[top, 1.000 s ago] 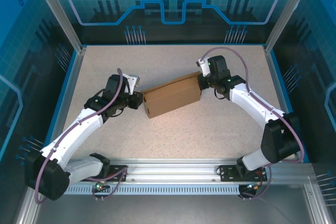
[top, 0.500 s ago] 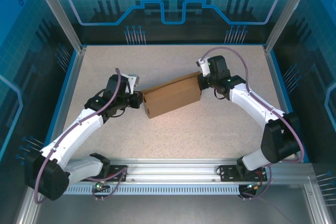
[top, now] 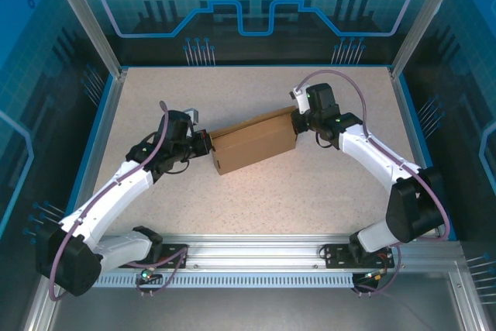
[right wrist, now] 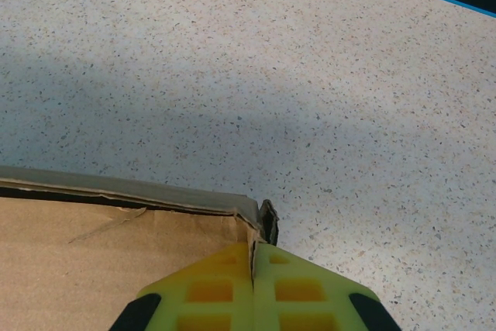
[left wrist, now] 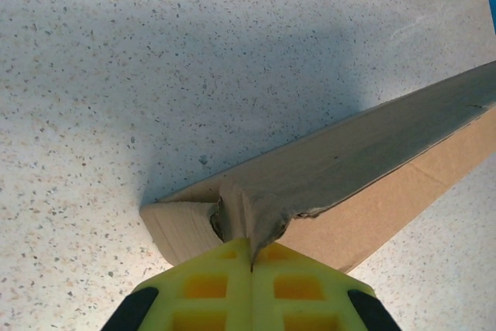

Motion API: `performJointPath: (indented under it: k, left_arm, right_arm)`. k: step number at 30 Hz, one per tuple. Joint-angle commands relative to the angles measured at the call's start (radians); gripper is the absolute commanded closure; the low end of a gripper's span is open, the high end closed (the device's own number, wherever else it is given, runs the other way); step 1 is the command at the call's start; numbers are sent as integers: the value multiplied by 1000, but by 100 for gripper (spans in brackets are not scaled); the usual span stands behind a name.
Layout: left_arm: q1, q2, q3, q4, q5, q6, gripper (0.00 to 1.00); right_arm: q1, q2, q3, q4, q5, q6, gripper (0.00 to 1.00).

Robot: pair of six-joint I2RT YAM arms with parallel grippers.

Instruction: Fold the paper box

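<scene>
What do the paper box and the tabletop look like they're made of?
The paper box: matte brown cardboard, judging by its creased, frayed corner. The tabletop: smooth speckled laminate or composite stone, hard to tell; fine dark and tan flecks.

White arms [top: 116,191], black joints [top: 415,207], purple cables [top: 329,71], yellow gripper fingers [left wrist: 209,288].

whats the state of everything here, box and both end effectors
box: folded into a shallow closed shape, held up above the table, pinched at both ends
left end effector: shut on a crumpled corner flap of the box
right end effector: shut on the box's opposite corner edge
</scene>
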Motion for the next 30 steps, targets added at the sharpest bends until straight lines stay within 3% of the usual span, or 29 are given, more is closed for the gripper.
performJointPath:
  k: [1,8,19,30]
  left_arm:
    - [-20,-13,-7,48,2,-82,100]
    - [-42,5,-17,67,-17,-105,100]
    - [-114,-17,-88,49,-169,-58,100]
    - [-119,-59,-101,95,-163,9,76]
  right_arm:
    - [26,3,-29,-51,-25,14,99]
    - [26,2,-31,-53,-20,11,99]
    - [27,-30,-79,-29,17,-21,99]
    - [28,-47,-136,25,23,-34,100]
